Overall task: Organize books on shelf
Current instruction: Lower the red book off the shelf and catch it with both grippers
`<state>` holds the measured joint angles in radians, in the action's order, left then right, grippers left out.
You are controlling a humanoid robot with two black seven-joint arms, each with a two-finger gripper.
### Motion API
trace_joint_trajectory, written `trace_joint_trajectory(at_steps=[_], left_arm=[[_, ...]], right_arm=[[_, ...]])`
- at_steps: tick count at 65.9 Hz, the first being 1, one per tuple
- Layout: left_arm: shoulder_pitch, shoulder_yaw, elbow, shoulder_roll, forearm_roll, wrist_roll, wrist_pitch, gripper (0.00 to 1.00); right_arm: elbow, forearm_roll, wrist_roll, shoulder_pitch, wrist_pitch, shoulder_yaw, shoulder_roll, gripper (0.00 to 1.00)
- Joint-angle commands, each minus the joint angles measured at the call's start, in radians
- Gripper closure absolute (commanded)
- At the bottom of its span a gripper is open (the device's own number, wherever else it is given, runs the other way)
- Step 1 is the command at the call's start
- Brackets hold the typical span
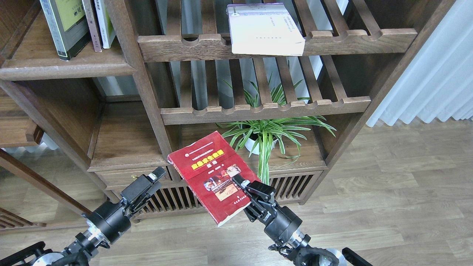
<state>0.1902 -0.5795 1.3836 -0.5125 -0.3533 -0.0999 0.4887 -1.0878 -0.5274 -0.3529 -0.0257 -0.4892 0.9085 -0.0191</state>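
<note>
Nearest, the right end effector (242, 186) clamps the thick red paperback with yellow title (212, 173) by its edge, cover up, for carrying. Left of that book, the left end effector (157, 175) holds nothing; its gap I cannot tell. Far above-left, the solid dark-brown shelf board (66, 66) holds 1 grey-black, yellow-green-panelled book (68, 26); above the red book, the white lavender-banded paperback (264, 31) overhangs a slatted rack (221, 46).

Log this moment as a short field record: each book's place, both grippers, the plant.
red book: held in the air in front of the bookcase, cover up, tilted
right gripper: shut on the red book's lower right edge
left gripper: holds nothing, left of the red book; open or shut cannot be told
white book: lying flat on the upper slatted rack, overhanging its front rail
grey-black book: standing on the solid shelf at upper left, beside other books
plant: in a white pot, on the bottom board
</note>
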Motion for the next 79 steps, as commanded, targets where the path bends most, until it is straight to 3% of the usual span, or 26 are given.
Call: trace_joint_trajectory(at_steps=[1, 24, 36, 45, 63, 79], left_arm=[[0.0, 0.009, -0.001, 0.018, 0.001, 0.0, 0.0, 0.13], [-0.006, 0.041, -0.014, 0.186, 0.054, -0.004, 0.0, 0.1], [-0.015, 0.043, -0.015, 0.192, 0.054, -0.011, 0.0, 0.1], [-0.034, 0.044, -0.017, 0.193, 0.054, -0.014, 0.0, 0.2], [-0.037, 0.029, -0.054, 0.21, 0.054, -0.015, 0.0, 0.29], [-0.035, 0.021, -0.057, 0.244, 0.054, -0.017, 0.0, 0.3]], right_arm=[[0.011, 0.006, 0.002, 0.001, 0.001, 0.0, 0.008, 0.97], [0.012, 0.024, 0.037, 0.001, 0.001, -0.007, 0.019, 0.97], [0.017, 0.033, 0.038, 0.003, 0.001, 0.0, 0.019, 0.96], [0.011, 0.032, 0.038, 0.001, 0.001, -0.008, 0.019, 0.96], [-0.006, 0.032, 0.038, -0.005, 0.001, -0.014, 0.019, 0.96], [-0.021, 0.037, 0.043, -0.007, 0.001, -0.037, 0.019, 0.96]])
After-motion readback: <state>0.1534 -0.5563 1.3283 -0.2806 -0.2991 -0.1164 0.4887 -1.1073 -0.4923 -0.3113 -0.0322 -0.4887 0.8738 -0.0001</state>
